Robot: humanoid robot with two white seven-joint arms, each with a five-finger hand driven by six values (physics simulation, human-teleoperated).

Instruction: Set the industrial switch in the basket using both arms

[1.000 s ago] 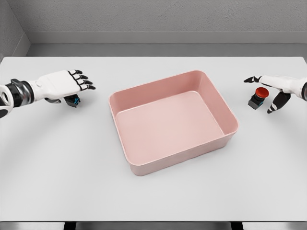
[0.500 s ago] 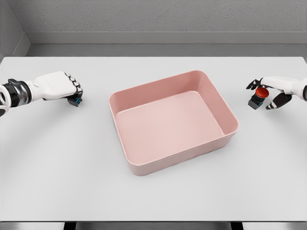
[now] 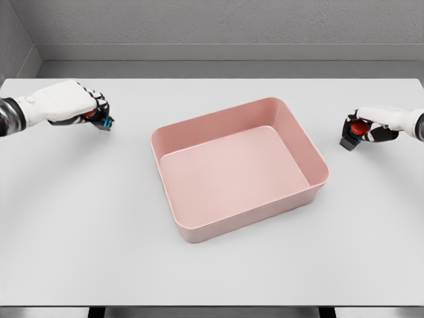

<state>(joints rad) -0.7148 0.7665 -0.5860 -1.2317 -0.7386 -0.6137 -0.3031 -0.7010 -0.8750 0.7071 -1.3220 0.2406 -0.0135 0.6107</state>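
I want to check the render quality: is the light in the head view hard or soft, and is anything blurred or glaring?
Head view: soft, even light; the pink basket casts only a faint shadow on the white table; no glare; edges mostly sharp, though the switch in the left hand and the one in the right hand are too small for detail.

A broad, pale grey rectangular table (image 3: 212, 265) with a matte top fills most of the head view, its far edge meeting a grey wall. Near its middle sits a pink, rounded-corner plastic basket (image 3: 189, 232), turned slightly askew to the table's edges. Close to the right edge is a small black industrial switch with a red button (image 3: 352, 134); whether it still touches the tabletop is hard to tell.
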